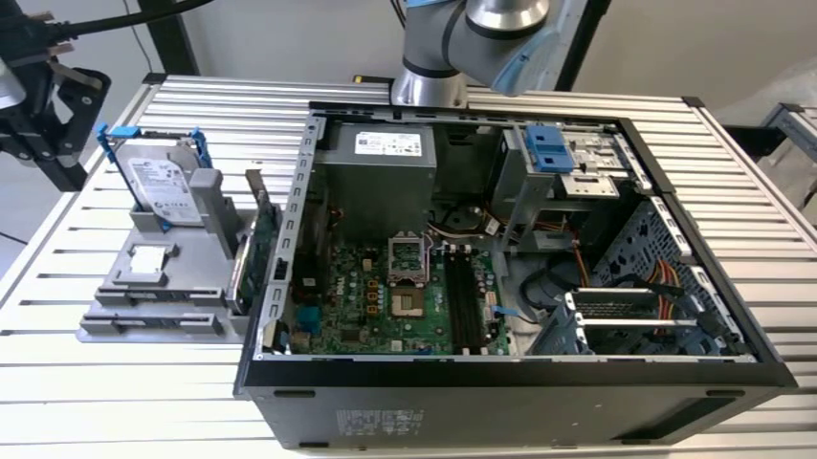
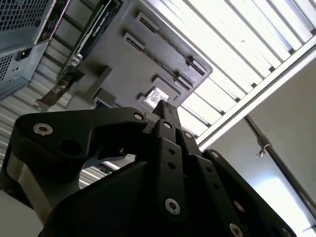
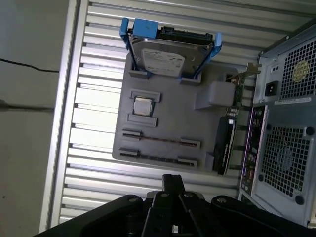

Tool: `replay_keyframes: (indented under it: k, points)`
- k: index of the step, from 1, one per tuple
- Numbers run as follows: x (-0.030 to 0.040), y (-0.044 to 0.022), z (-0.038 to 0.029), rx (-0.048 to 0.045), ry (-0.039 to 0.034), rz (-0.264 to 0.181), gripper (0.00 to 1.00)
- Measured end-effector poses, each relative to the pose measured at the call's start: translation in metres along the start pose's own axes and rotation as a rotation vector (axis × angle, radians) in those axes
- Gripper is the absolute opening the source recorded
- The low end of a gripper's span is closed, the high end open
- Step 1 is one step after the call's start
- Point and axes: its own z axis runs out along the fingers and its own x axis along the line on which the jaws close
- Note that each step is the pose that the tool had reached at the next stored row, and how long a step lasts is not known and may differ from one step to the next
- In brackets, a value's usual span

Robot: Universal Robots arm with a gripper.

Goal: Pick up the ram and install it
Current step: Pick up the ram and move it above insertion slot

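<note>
Ram (image 3: 160, 140): thin, narrow board stick, seen edge-on as a dark line. It stands between the end clips of a moulded grey fixture (image 3: 173, 113), probably so that its top edge can be grasped. The fixture lies on the ribbed aluminium counter (image 3: 96, 98), between the counter's edge and the perforated steel computer case (image 3: 286, 148). Gripper (image 3: 173, 178): matte black bolted links, fingers together and empty, hovering over the fixture's ram end, clear of the stick.

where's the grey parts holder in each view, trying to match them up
Exterior view: the grey parts holder lies on the slatted table, at the exterior view's left of the open computer case.
Second wrist view: the holder lies just past the tool.
First wrist view: the holder lies beyond the tool, beside the computer case's rear panel.
Shared landmark: the square silver chip in its pocket.
</note>
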Motion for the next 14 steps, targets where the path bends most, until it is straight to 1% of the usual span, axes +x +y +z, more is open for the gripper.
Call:
replay_keyframes:
  k: [14]
  points:
    - [0.0, 0.0, 0.0, -0.0013, 0.0032, -0.064, 0.0]
